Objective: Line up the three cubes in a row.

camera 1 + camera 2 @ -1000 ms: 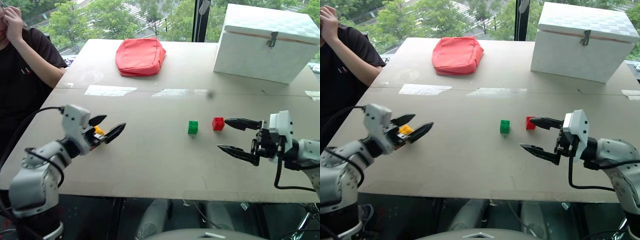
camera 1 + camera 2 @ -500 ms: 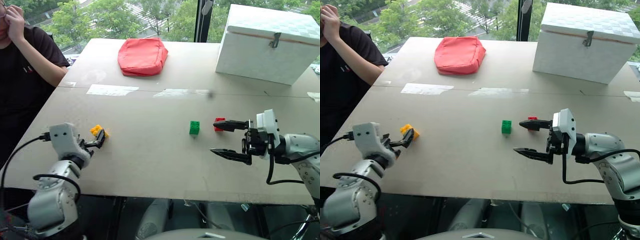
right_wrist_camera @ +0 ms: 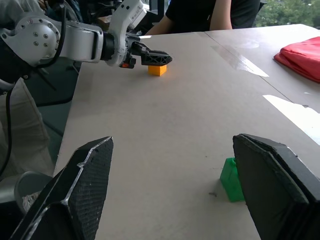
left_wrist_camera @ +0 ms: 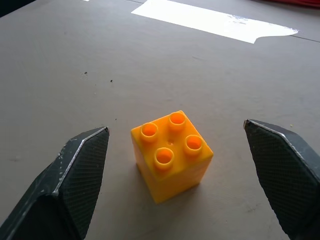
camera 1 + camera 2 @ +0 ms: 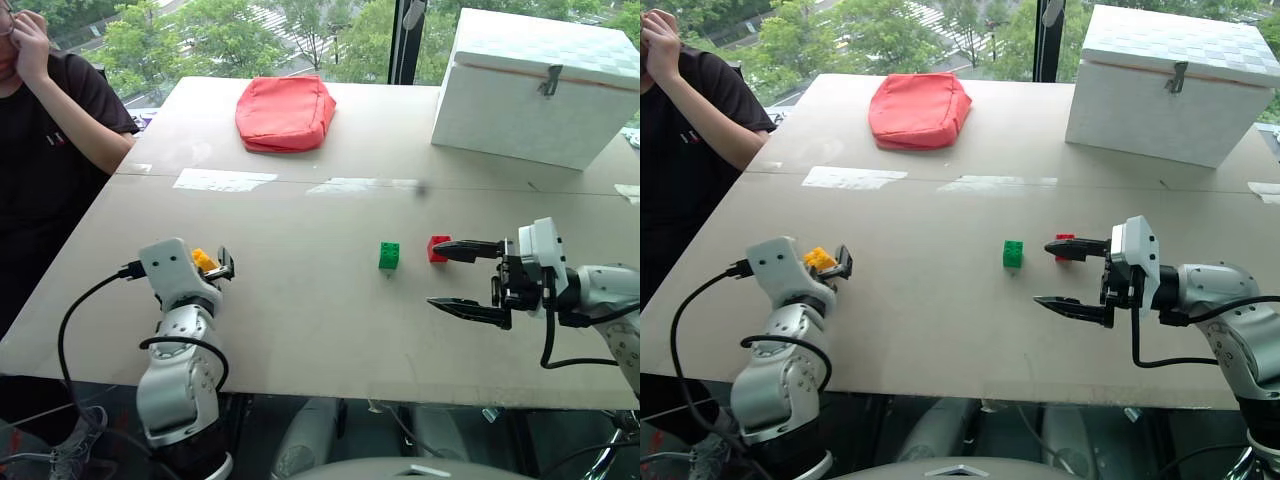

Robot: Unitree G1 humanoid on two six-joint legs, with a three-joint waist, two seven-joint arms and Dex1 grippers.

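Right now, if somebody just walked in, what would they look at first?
Probably the yellow block near the table's left edge, sitting between the left gripper's open fingers, which are not touching it. Next, the green block and red block side by side mid-table, with the open right gripper beside the red one. At the far end lie a red pouch and a big white box.
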